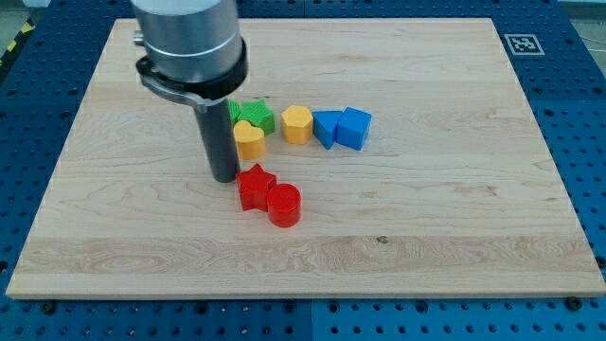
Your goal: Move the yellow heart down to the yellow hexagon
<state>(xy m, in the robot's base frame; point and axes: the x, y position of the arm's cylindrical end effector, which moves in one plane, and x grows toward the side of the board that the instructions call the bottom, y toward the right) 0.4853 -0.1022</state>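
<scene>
The yellow heart [249, 138] lies near the middle of the wooden board [454, 208], touching the green block [255, 116] behind it. The yellow hexagon [296, 124] sits just to the heart's right, with a small gap between them. My tip [224, 177] rests on the board just left of and below the yellow heart, and next to the left side of the red star [254, 186]. The rod partly hides the green block's left part.
A red cylinder [284, 205] touches the red star at its lower right. Two blue blocks [328, 127] [353, 128] sit right of the yellow hexagon. A fiducial marker [523, 44] is at the board's top right corner.
</scene>
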